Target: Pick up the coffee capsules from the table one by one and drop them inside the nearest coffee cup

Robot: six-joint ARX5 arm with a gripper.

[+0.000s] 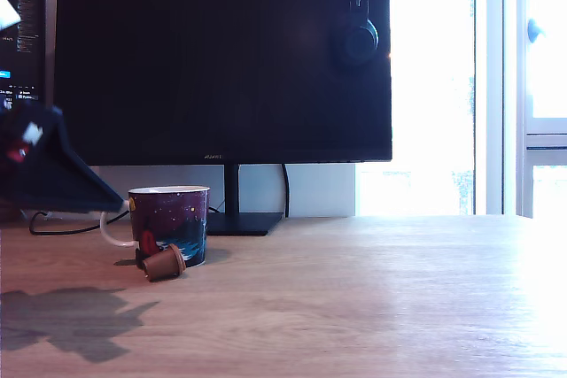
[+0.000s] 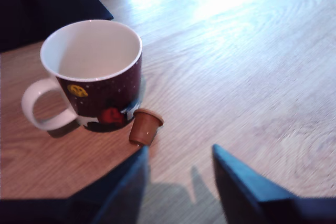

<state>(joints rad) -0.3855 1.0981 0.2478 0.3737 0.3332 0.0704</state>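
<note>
We see fingers spread, empty, above the tabletop; capsule lies tipped beside the cup.

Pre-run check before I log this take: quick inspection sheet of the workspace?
Surface: wooden table, bare, sunlit.
Job's things: one coffee capsule on its side beside the coffee cup; cup upright, looks empty.
Clutter: nothing seen.
Grippers: gripper open, empty, above the table near the capsule.
Cables: black cable behind the cup, another by the monitor stand.
Surroundings: dark monitor, headphones hung on it, bright window.
</note>
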